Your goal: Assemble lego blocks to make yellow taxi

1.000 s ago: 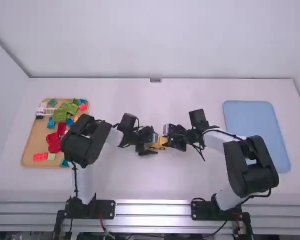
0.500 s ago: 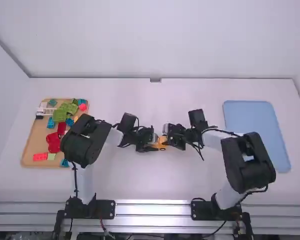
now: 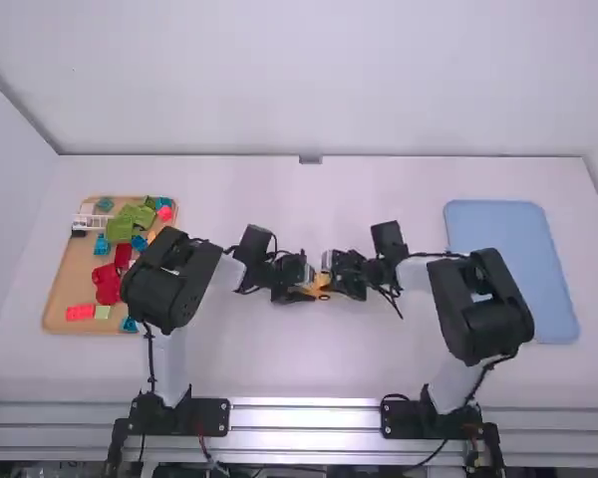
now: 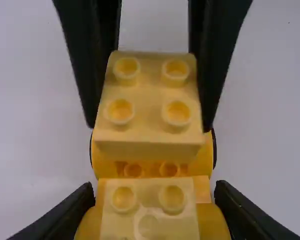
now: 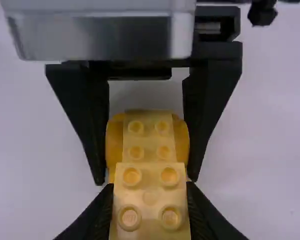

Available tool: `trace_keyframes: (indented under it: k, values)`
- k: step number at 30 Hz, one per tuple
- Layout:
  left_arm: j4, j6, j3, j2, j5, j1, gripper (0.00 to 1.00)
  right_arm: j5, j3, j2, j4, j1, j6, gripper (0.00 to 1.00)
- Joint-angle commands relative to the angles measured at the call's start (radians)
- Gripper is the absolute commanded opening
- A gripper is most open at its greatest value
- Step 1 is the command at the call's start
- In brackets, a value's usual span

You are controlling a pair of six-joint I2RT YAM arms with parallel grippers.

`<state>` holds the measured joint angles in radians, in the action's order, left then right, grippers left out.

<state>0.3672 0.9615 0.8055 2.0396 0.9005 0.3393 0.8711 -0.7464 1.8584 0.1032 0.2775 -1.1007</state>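
Crowding the tray (image 3: 68,274): mixed blocks (image 3: 120,229) sat
Left gripper (image 3: 305,289): closed on taxi base (image 4: 102,162)
Right gripper (image 3: 330,281): closed on yellow block (image 4: 148,95)
Right arm (image 3: 478,319): partly hid blue mat (image 3: 498,227); had swung leftward

The right arm's elbow (image 3: 481,307) has swung left and up at lower right, and the right gripper (image 3: 332,286) has edged leftward near the frame's middle.

Plain white walls (image 3: 319,80), bare-surfaced white table (image 3: 309,368), soft light
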Motion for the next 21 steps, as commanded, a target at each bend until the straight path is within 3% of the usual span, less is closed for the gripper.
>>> trace_keyframes:
  k: [1,12,15,19,21]
  values:
    - [-0.008,-0.003,-0.008,0.01,0.034,0.001,0.5,0.032,0.005,0.046,0.01,-0.002,-0.001,0.21]
    - [-0.015,-0.004,-0.004,0.01,0.034,0.008,0.49,0.022,0.006,0.051,0.019,0.004,0.005,0.24]
    - [-0.015,-0.004,-0.004,0.01,0.034,0.008,0.49,0.023,0.006,0.051,0.02,0.004,0.005,0.34]
    - [-0.015,-0.004,-0.005,0.01,0.034,0.008,0.49,0.026,0.006,0.051,0.032,0.004,0.043,0.58]
    - [-0.015,-0.005,-0.005,0.01,0.034,0.008,0.49,0.026,0.006,0.051,0.048,0.004,0.067,0.63]
